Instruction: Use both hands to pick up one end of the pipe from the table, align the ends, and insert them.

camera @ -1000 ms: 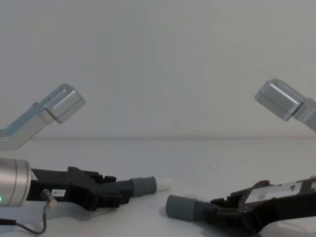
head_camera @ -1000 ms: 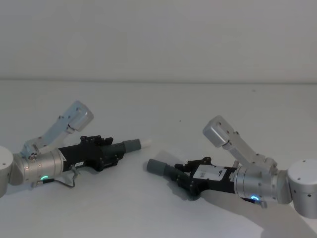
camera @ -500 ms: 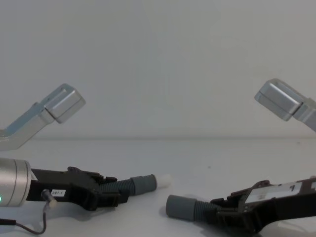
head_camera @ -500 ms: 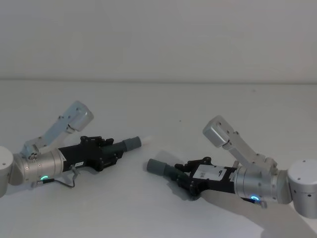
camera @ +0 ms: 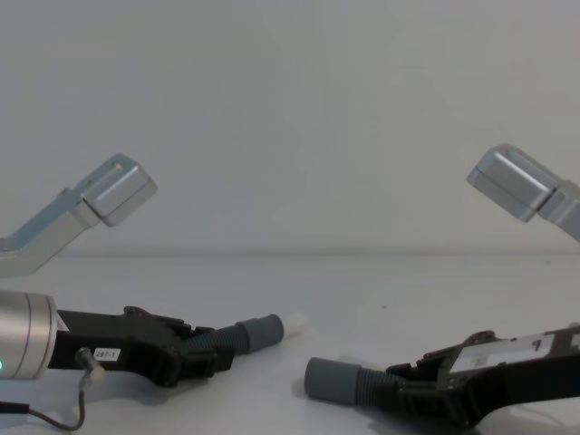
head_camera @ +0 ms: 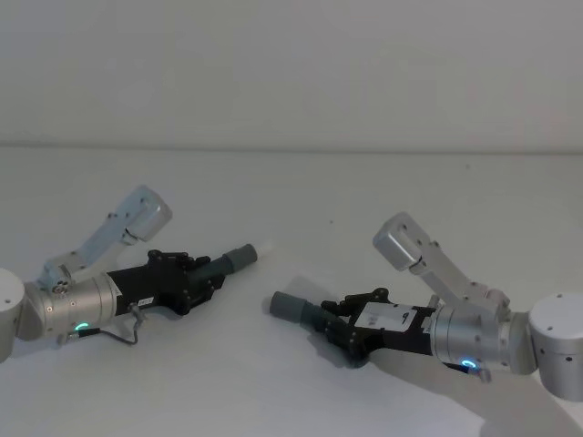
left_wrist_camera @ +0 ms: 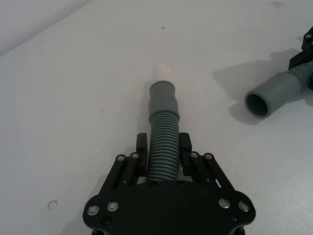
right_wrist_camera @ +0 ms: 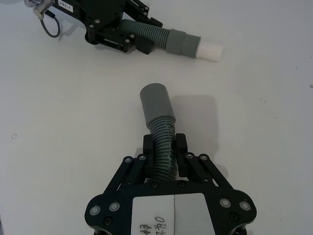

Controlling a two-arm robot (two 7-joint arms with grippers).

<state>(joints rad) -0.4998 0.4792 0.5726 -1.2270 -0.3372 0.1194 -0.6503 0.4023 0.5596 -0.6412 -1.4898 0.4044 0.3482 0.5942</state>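
Note:
My left gripper (head_camera: 202, 273) is closing on the ribbed part of one pipe piece (left_wrist_camera: 163, 132). Its grey cuff (head_camera: 241, 256) and white tip (head_camera: 267, 246) point right and slightly back, along the table (head_camera: 301, 191). My right gripper (head_camera: 339, 328) is shut on the other ribbed piece (right_wrist_camera: 163, 134), whose open grey cuff (head_camera: 288, 307) points left, low over the table. In the left wrist view the white tip (left_wrist_camera: 163, 72) and the open cuff (left_wrist_camera: 266, 95) stand apart, not in line. The right wrist view has the open cuff (right_wrist_camera: 155, 103) below the tipped cuff (right_wrist_camera: 183, 44).
Both silver arm links rise behind the grippers, the left one (camera: 100, 195) and the right one (camera: 517, 181). A loose cable (head_camera: 127, 330) hangs by the left wrist. The white table stretches back to a plain wall.
The left gripper has closed further, swinging its cuff and white tip farther back and slightly upward. The right gripper and its pipe piece have stayed still.

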